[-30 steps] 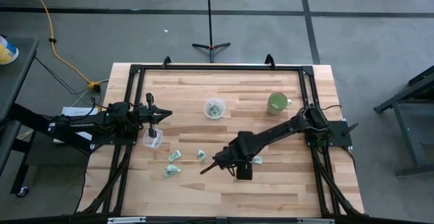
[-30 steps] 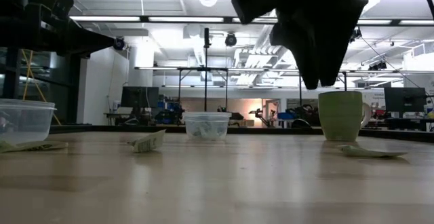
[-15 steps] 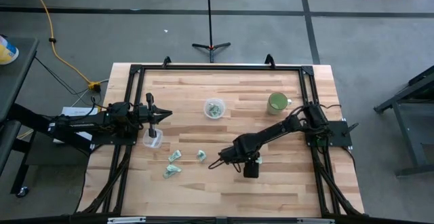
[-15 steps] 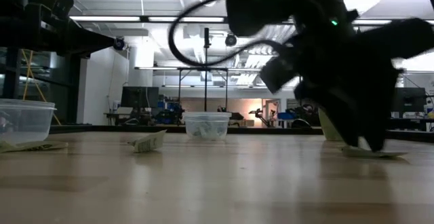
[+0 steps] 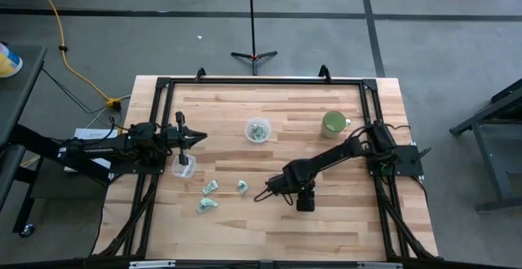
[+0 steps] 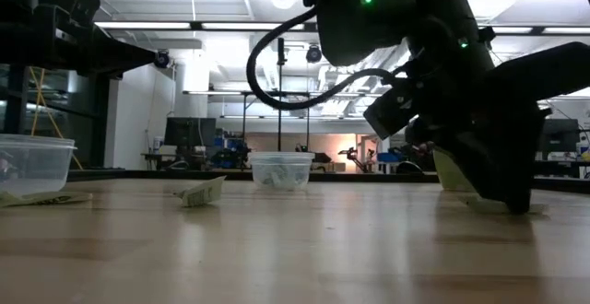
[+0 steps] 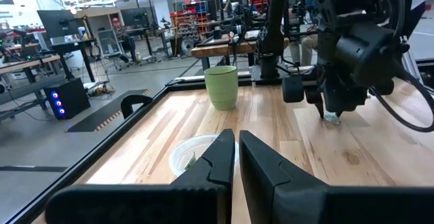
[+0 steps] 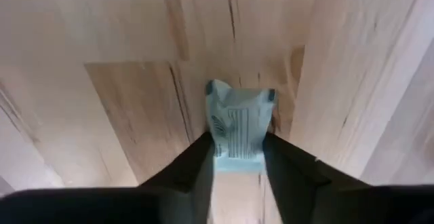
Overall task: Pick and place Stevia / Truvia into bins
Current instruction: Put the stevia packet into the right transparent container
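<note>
- Since the earlier frames the right gripper (image 5: 306,194) has dropped to the tabletop right of centre in the high view, fingers straddling a Stevia sachet (image 8: 237,130) lying flat, not visibly clamped.
- Left gripper (image 5: 198,138), fingers together, holds nothing above the left clear bin (image 5: 183,167).
- Centre bin (image 5: 258,130) holds sachets.
- Three loose sachets (image 5: 210,187) lie lower left of centre.

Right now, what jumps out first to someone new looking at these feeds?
The right gripper is down on the table, its fingers straddling a green-and-white sachet. The left gripper waits, shut, above a clear cup, with loose sachets nearby and a green cup at the far right.
</note>
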`<state>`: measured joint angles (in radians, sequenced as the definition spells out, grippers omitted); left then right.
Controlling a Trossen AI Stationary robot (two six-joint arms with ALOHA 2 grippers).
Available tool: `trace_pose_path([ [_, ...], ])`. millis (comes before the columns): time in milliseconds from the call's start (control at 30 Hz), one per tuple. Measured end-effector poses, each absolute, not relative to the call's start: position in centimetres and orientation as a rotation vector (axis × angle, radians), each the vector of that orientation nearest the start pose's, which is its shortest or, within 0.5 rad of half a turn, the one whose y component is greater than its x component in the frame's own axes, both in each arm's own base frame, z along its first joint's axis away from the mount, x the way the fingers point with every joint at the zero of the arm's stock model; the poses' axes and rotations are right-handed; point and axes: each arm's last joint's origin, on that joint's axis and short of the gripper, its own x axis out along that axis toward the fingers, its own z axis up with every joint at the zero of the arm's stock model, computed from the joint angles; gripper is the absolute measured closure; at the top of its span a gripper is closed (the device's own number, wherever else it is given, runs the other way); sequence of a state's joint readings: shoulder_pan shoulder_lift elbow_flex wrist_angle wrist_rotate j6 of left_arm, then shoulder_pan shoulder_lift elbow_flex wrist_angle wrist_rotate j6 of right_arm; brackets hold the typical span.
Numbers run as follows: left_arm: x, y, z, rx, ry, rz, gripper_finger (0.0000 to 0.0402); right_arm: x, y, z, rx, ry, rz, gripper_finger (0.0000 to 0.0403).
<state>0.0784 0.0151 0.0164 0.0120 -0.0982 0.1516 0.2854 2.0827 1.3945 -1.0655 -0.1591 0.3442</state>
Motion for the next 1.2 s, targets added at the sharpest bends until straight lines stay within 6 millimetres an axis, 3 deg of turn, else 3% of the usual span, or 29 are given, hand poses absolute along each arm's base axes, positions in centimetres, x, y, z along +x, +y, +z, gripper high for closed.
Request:
trace_pose_path([
  [233,9.7,1.0,16.9,0.151,0.000,0.177,0.0341,35.4,9.5,12.9,0.098,1.699,0.025,0.0391],
  [400,9.7,1.0,16.9,0.151,0.001,0.177,0.0341,37.1,8.8,13.5,0.002,1.576,0.101,0.0386],
  [600,9.7,1.0,16.9,0.151,0.000,0.177,0.0341,41.3,7.1,15.3,-0.171,1.238,0.178,0.0394],
  [733,9.7,1.0,16.9,0.151,0.000,0.177,0.0341,42.6,4.4,17.0,-0.275,1.185,0.141,0.0399],
  [967,9.7,1.0,16.9,0.151,0.000,0.177,0.0341,43.4,-2.2,18.9,-0.306,1.195,-0.053,0.0400],
  [1200,9.7,1.0,16.9,0.151,0.000,0.177,0.0341,43.7,-5.6,20.6,-0.215,1.163,-0.041,0.0400],
])
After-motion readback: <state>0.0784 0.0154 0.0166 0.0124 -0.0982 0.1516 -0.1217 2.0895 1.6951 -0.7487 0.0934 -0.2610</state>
